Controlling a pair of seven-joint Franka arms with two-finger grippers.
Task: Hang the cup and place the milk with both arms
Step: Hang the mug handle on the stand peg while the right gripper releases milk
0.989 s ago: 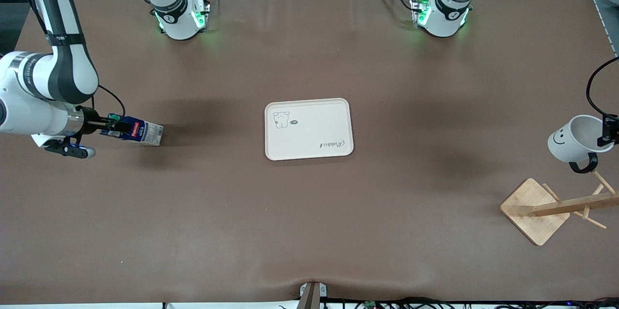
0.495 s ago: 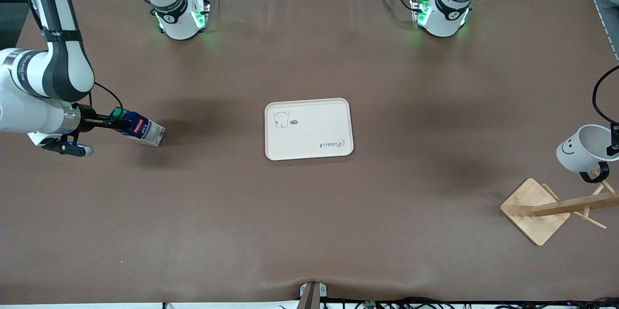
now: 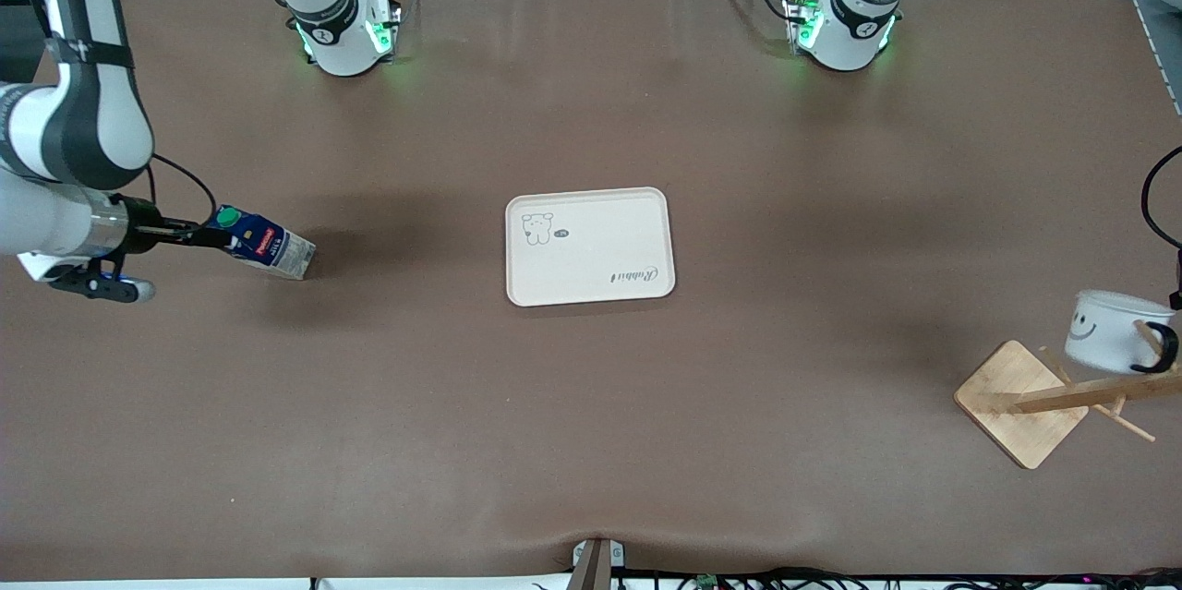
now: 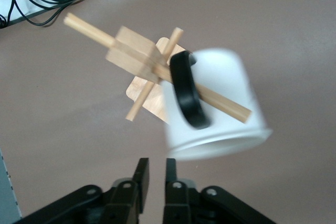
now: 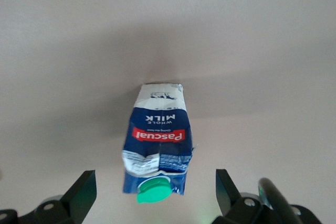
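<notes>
Hanging by its black handle on a peg of the wooden rack [image 3: 1053, 398], the cup [image 3: 1106, 343] sits at the left arm's end of the table, its smiley face turned toward the tray. In the left wrist view the peg runs through the handle loop and the cup [image 4: 218, 103] is tipped, its open mouth facing the left pincer [image 4: 155, 174], which is just clear of the rim with its two fingers [image 4: 140, 176] drawn nearly together and gripping nothing.

The right pincer [image 3: 201, 234] is at the right arm's end of the table, its fingers spread wide to either side of the milk's top. The milk [image 3: 264, 247] stands upright, its green cap toward the pincer and its pale bottom edge on the table. In the right wrist view neither finger touches the milk [image 5: 156, 142].

The white tray [image 3: 589, 246] lies mid-table, well apart from both pincers, holding nothing.
</notes>
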